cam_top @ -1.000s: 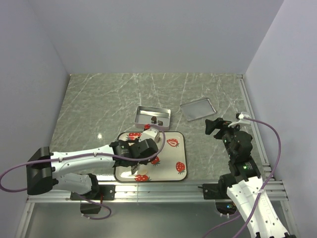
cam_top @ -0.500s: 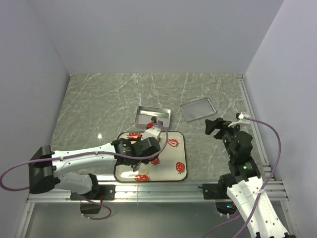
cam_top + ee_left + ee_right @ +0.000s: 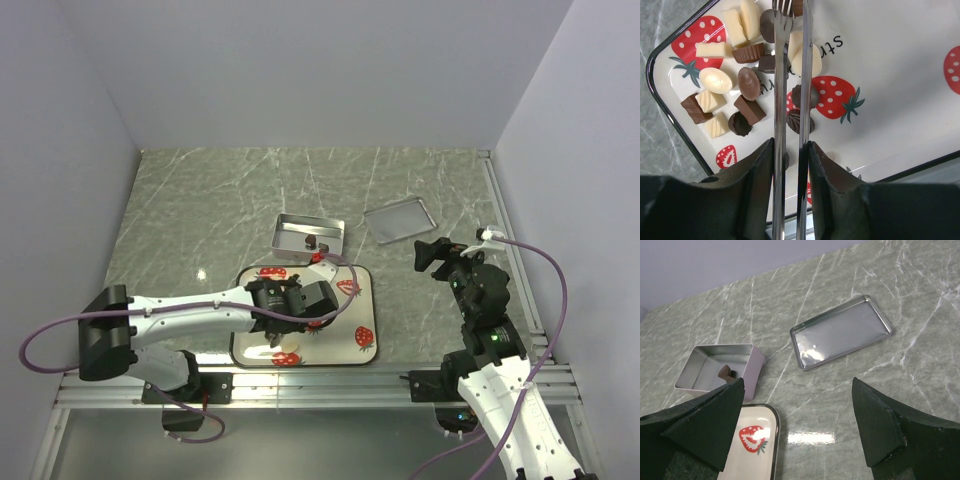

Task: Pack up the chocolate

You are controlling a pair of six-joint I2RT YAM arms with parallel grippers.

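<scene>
Green marble tabletop [image 3: 200, 220]. Chocolate [image 3: 747, 82] spread over tray's left side; at least two pieces in tin [image 3: 292, 236] at tray's 12. Left fingers [image 3: 779, 100] nearly together over chocolates, dark piece at tips, grip unclear. Right fingers [image 3: 705, 415] spread wide, idle. Step: picking. Next: confirm pinch, lift, carry to tin.

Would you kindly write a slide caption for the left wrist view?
Left gripper poised over dark, milk and white chocolates on the strawberry tray.

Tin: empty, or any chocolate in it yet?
Not empty: at least two dark chocolates lie in the tin; the rest of its floor is bare metal.
</scene>
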